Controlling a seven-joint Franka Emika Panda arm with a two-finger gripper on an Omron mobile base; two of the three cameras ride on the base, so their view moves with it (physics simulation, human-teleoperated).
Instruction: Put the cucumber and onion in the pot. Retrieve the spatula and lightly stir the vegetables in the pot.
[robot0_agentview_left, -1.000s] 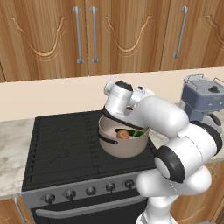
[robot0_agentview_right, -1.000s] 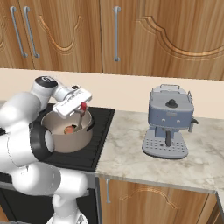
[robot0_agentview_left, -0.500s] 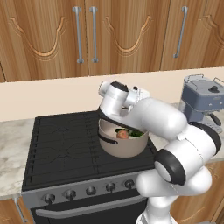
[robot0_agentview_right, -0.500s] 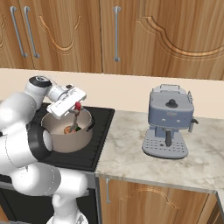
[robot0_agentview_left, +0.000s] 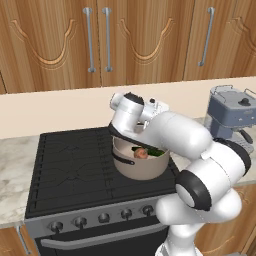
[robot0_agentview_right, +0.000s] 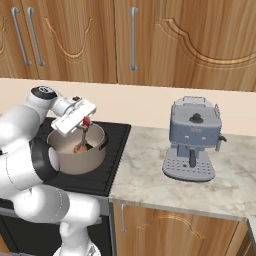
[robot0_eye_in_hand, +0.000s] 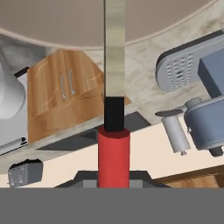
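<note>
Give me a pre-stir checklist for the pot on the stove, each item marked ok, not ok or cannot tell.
1. Spatula held in the hand: ok, red grip clamped.
2. Spatula reaching down into the pot: ok.
3. Onion inside the pot: ok.
4. Cucumber inside the pot: ok, lying beside the onion.
5. Pot standing upright on the stove: ok.
6. Spatula head touching the vegetables: cannot tell.

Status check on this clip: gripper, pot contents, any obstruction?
Gripper shut on spatula, head down in pot. Cucumber and onion inside. Nothing blocking.
</note>
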